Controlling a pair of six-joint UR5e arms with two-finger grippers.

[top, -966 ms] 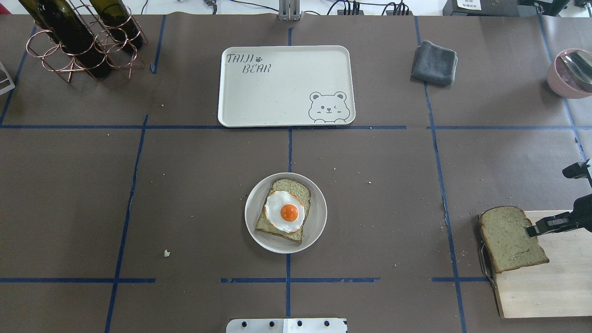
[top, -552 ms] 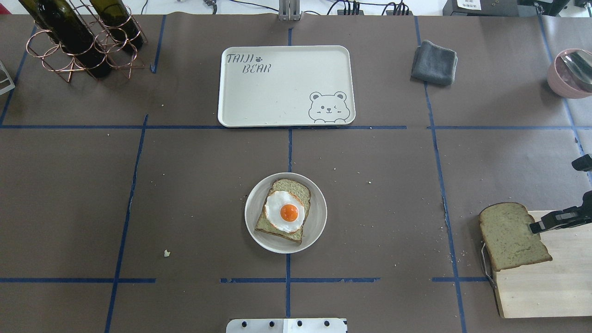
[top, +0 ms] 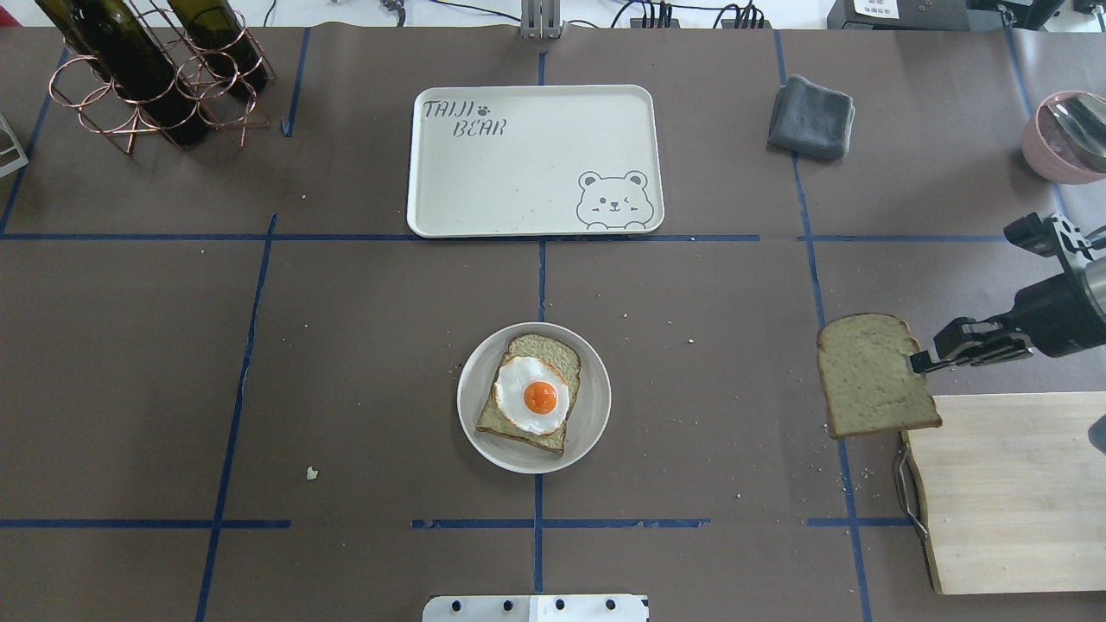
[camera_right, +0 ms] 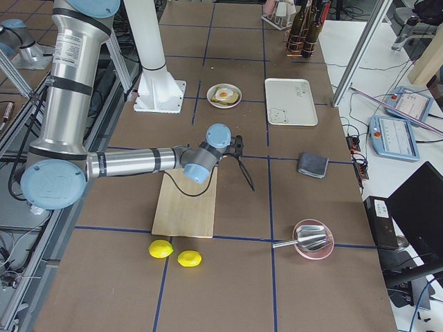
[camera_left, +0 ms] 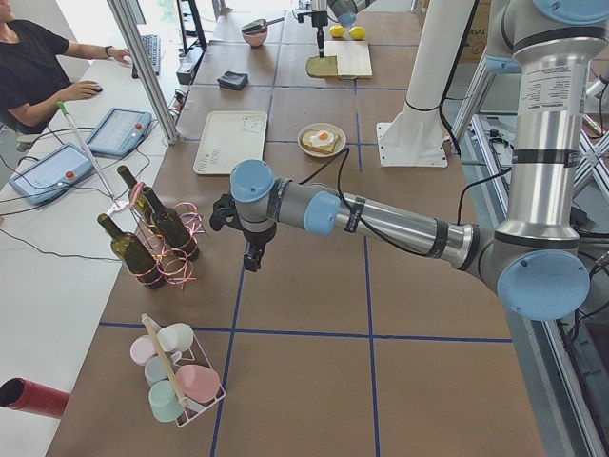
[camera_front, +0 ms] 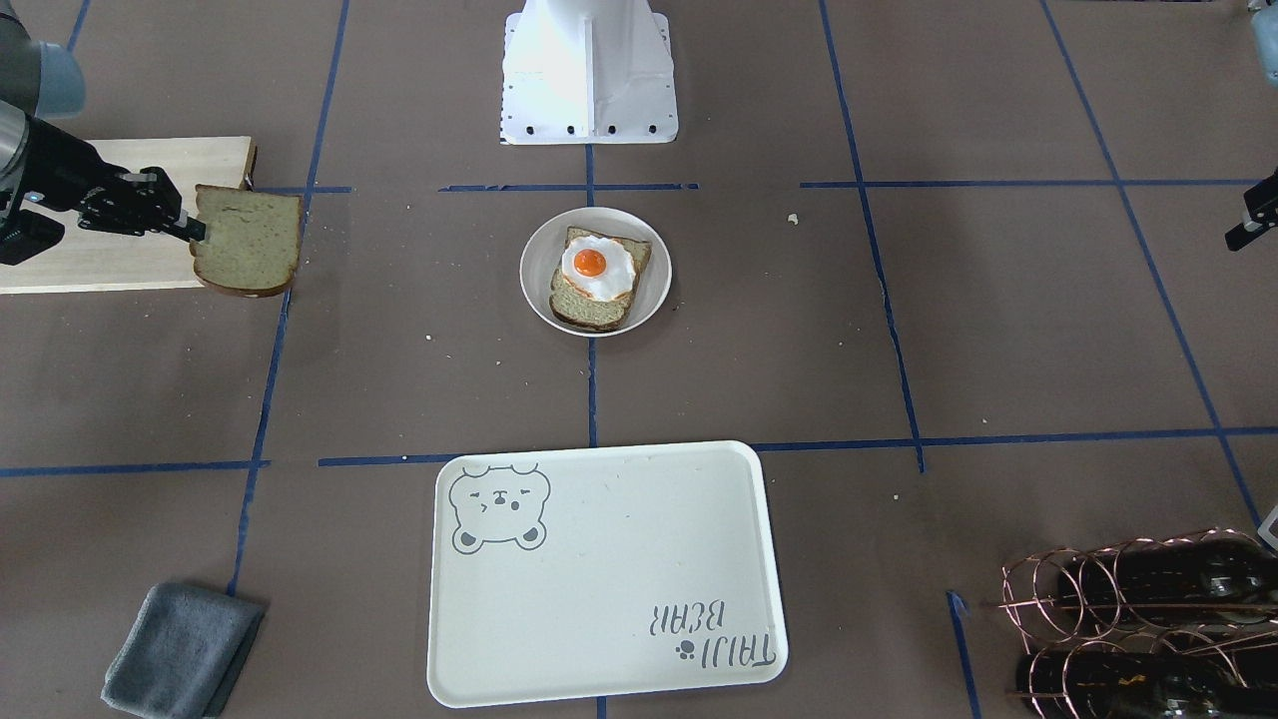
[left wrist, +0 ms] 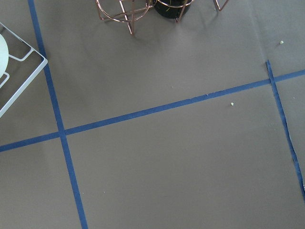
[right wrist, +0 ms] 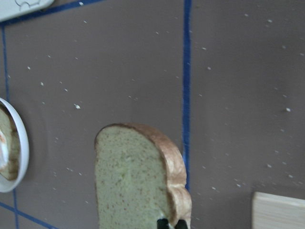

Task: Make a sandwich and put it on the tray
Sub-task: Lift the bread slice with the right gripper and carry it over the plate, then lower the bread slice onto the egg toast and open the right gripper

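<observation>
My right gripper is shut on the edge of one bread slice and holds it in the air, just off the far left corner of the cutting board. The slice also shows in the front view and the right wrist view. The other bread slice lies on a small round white plate at the table's middle, with the fried egg on top. The cream bear tray lies empty beyond the plate. My left gripper hovers over bare table near the bottle rack; I cannot tell whether it is open.
A copper rack with wine bottles stands at the far left. A grey cloth and a pink bowl with a spoon are at the far right. Two lemons lie beyond the board, and a cup rack is at the left end.
My right gripper has lifted the bread slice off the cutting board and carried it left and away from the robot. The plate, egg and tray have not moved.
</observation>
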